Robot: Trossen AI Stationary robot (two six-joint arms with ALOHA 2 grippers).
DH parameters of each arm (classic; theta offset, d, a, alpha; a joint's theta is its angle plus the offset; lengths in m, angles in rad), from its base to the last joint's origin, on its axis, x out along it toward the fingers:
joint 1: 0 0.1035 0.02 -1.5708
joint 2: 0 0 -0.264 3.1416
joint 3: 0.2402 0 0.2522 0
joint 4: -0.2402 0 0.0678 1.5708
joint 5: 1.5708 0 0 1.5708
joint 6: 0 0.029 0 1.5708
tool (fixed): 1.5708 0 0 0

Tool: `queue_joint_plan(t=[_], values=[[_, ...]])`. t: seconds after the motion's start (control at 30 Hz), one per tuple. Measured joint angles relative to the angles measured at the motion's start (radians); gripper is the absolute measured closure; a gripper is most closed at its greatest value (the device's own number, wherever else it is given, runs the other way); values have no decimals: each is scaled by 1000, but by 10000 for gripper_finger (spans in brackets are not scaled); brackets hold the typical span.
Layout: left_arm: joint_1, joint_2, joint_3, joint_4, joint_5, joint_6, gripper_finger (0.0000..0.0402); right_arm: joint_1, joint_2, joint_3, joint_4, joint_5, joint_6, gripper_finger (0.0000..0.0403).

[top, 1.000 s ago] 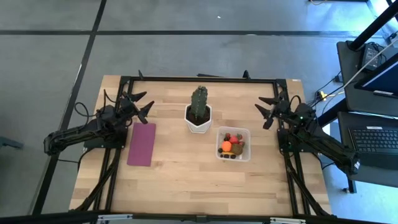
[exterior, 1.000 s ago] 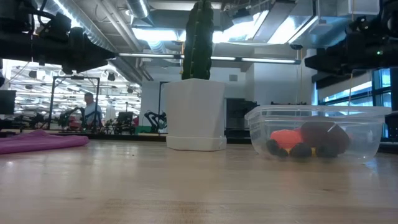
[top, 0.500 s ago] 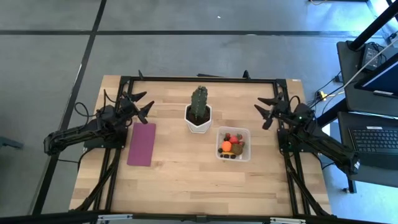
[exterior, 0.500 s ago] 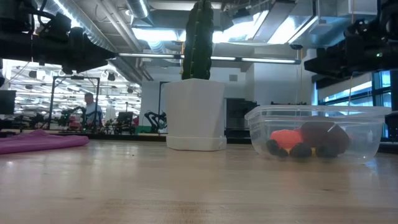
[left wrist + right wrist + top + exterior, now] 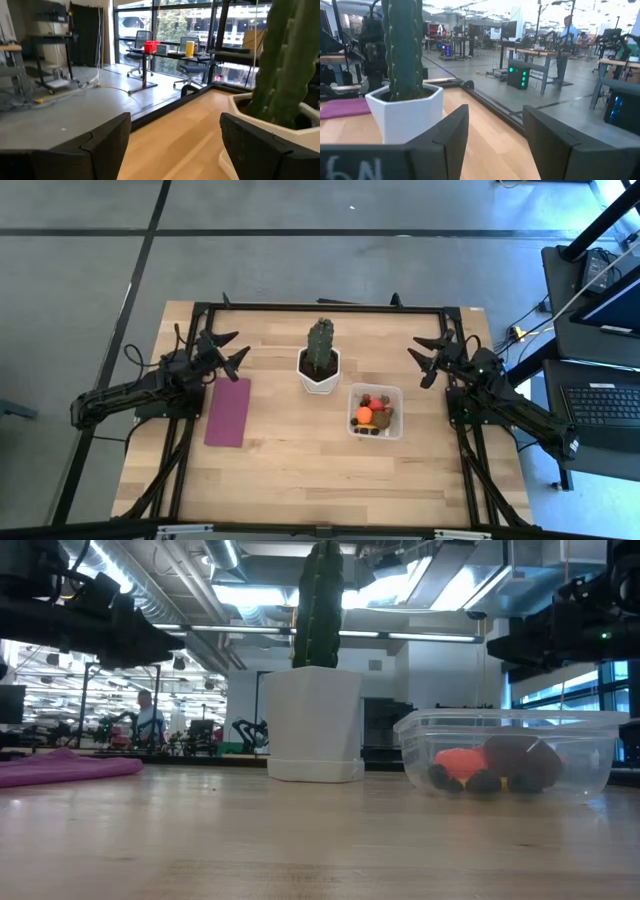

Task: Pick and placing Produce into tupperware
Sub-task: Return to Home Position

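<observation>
Two claws hang over the far half of the surface [image 5: 300, 470] in the high view: left claw [image 5: 232, 348] and right claw [image 5: 420, 360], both spread open, seemingly parked because the produce [image 5: 368, 416] sits in the tupperware [image 5: 352, 394], nearer the right claw. Low view: that box rests beside the cactus pot [image 5: 312, 725]. Wrist views: nothing between either's fingers [image 5: 100, 145].

Bright windows [image 5: 172, 22] light desks [image 5: 165, 54], chairs [image 5: 141, 39] and grey floor [image 5: 60, 110].
</observation>
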Motion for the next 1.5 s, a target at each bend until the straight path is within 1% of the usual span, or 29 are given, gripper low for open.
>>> queue_joint_plan(t=[0.13,0.47,0.73,0.87,1.5], values=[[0,0,0,0,1,-41,104,0,0,0,-59,1,-12,215],[0,0,0,1,1,-42,104,0,10,1,-62,10,-2,215],[0,0,0,1,1,-43,104,0,10,1,-62,9,36,215],[0,0,0,2,1,-43,104,0,10,1,-62,9,84,215],[-1,0,0,2,0,-43,104,0,10,1,-62,8,78,215]])
